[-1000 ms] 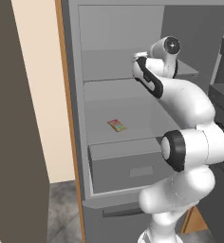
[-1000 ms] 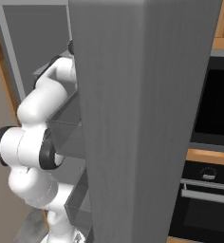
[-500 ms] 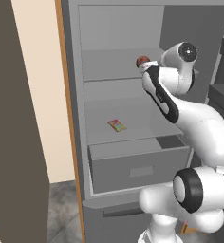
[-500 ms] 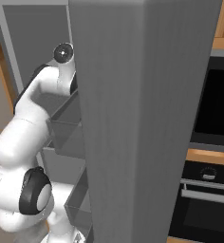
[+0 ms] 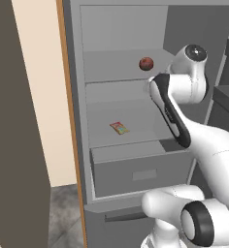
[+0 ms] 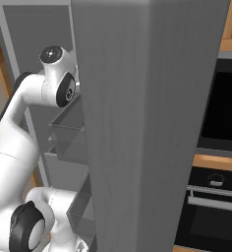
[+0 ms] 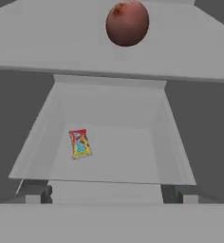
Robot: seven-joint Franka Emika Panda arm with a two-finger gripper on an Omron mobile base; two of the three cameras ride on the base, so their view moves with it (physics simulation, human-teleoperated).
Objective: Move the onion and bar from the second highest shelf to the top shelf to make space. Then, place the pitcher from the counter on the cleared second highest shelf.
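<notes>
An open grey fridge cavity stands in front of the robot, with an orange-brown wooden edge and a cream wall to its left. The onion (image 5: pixel 146 63), a small reddish-brown ball, sits on the top shelf (image 5: pixel 111 68), toward the right side and well back from the front edge. From the hand camera the onion (image 7: pixel 127 23) appears near the top of the picture, resting alone on that same top shelf (image 7: pixel 47 42).

1 level down, the bar (image 5: pixel 119 128), a flat yellow-orange packet with red edges, lies flat on the second highest shelf (image 5: pixel 136 116), roughly in the middle and slightly angled. From the hand camera the bar (image 7: pixel 79 144) lies left of centre on the second highest shelf (image 7: pixel 133 156).

Below that shelf a grey drawer box (image 5: pixel 136 167) juts forward.

The white arm rises from the lower right and bends up in front of the fridge, its wrist level with the top shelf, just right of the onion. I cannot tell whether the jaws are apart or together. The onion is apart from the hand and nothing is visibly held.

From the right side, a tall grey fridge door (image 6: pixel 142 123) blocks the shelves, with a black oven (image 6: pixel 218 162) beyond it.
</notes>
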